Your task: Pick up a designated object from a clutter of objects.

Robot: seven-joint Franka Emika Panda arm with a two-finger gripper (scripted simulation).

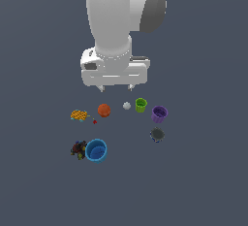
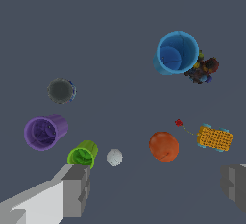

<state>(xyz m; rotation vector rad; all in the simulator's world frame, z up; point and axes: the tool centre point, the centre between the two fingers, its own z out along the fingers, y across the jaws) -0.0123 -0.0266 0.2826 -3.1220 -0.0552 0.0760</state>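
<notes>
Even, diffuse simulator lighting in both views; the dim grey worktop (image 1: 203,181) carries no cast shadows or glare. Edges slightly soft, low-resolution; no lens distortion.

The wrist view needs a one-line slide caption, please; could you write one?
Open gripper above the orange ball, with white ball and green cup nearby.
</notes>
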